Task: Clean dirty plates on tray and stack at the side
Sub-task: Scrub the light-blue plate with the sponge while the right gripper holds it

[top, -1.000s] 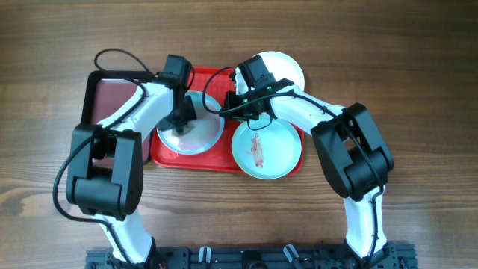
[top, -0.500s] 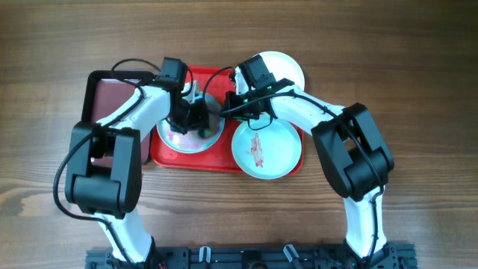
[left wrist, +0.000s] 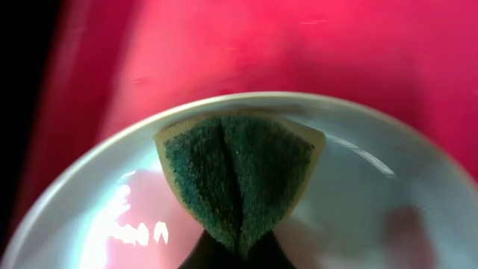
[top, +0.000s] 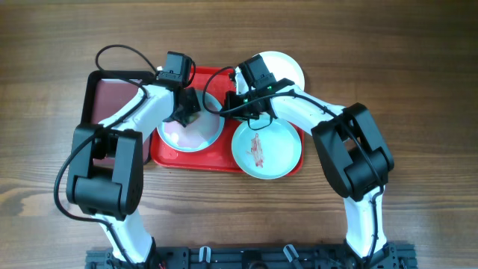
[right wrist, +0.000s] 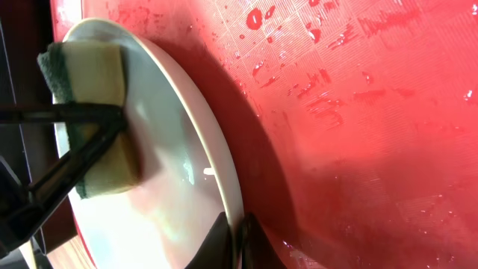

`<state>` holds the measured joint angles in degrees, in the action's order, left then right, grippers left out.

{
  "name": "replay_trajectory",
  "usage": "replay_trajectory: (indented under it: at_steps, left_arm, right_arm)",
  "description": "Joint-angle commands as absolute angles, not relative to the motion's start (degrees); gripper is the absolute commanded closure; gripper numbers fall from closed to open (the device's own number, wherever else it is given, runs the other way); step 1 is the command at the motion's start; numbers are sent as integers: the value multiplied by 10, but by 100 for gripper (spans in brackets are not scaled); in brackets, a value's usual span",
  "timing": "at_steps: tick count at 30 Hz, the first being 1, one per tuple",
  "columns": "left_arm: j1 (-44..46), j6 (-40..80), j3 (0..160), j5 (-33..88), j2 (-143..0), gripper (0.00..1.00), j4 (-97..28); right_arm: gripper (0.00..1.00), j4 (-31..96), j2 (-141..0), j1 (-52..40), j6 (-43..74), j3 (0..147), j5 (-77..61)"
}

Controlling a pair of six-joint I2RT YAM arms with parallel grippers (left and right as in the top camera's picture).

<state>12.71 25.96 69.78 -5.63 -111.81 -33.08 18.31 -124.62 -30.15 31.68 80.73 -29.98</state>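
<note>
The red tray [top: 224,161] is lying at the middle of the wooden table [top: 418,67]. A dark tray [top: 112,93] is sitting just beside its left edge.

1. The pale plate [top: 190,133] is resting on the left half of the red tray. Its surface is showing a wet sheen and a faint pink tint. No distinct smear is showing on it.
2. The smeared plate [top: 265,149] is sitting on the right half, its edge overhanging the near rim. A red sauce streak is running across its centre.
3. The white plate [top: 287,67] is lying at the far right corner of the tray, partly hidden by the right arm. Its visible part is looking clean.

The left gripper [top: 187,112] is pinching a folded sponge [left wrist: 239,168], green scouring face outward and yellow foam behind. The sponge is pressing against the inside of the pale plate near its far rim.

The right gripper [right wrist: 235,237] is clamping the right rim of the pale plate between closed fingertips. In the right wrist view, droplets [right wrist: 258,16] are beading on the textured tray floor.
</note>
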Motion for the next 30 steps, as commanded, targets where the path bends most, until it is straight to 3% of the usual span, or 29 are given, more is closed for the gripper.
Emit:
replay_trajectory:
  at_steps: [1, 4, 11, 16, 23, 30]
  left_arm:
    - [122, 348, 669, -131, -1150, 96, -397]
    - [124, 356, 669, -120, -1150, 96, -437]
    - [125, 216, 669, 167, -1150, 96, -478]
    - [125, 167, 669, 292, -1150, 96, -451]
    - [125, 171, 669, 266, -1150, 96, -321]
    - [125, 237, 669, -10, -1150, 96, -279]
  right_arm:
    - [96, 186, -1267, -299, 330, 805, -283]
    - [96, 185, -1267, -299, 330, 805, -284]
    - [96, 184, -1267, -299, 330, 805, -284]
    - [95, 184, -1267, -299, 330, 805, -284]
    - [96, 181, -1267, -299, 330, 805, -283]
    - [96, 181, -1267, -299, 330, 805, -282]
